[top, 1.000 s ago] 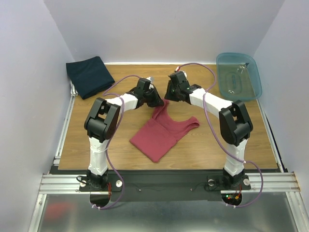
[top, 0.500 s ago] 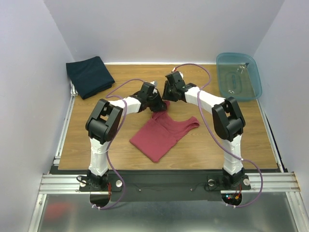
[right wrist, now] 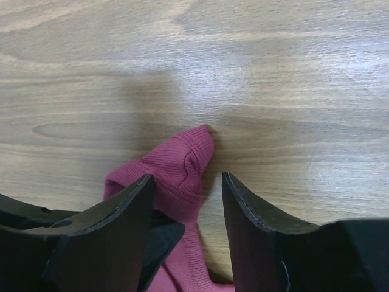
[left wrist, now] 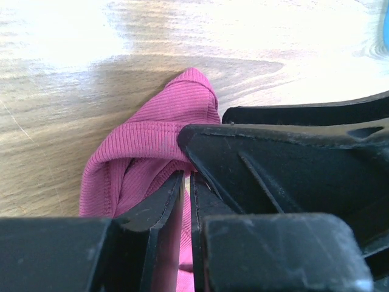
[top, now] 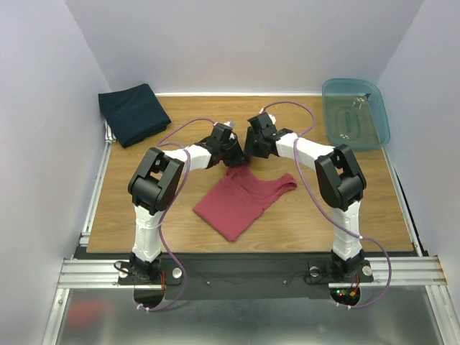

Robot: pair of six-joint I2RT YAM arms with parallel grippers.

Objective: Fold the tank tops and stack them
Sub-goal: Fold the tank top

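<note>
In the top view the maroon tank top (top: 241, 201) lies part folded on the bench (top: 123, 234). The folded navy tank top (top: 133, 113) sits well off to its far left and the blue tub (top: 356, 113) well off to its far right. The left tool (top: 231, 152) and right tool (top: 251, 147) meet at its far, strap end. The left wrist view shows the left tool (left wrist: 187, 179) narrowed onto a strap (left wrist: 161, 131) of that top, ribbed cloth pinched between the jaws, and what looks like a finger of the right tool crosses just beside it. In the right wrist view the right tool (right wrist: 187, 176) stands wide, its jaws astride the strap (right wrist: 185, 158) without pinching it. The cloth looks light, soft and limp, and it will likely sag and slide on the wood, so a strap end, hem or fold edge seems the best place to pinch. Compared with a second ago, the right tool has widened its jaws, the right elbow has swung inward, and the strap end sits lower. The navy tank top and blue tub have not moved.
</note>
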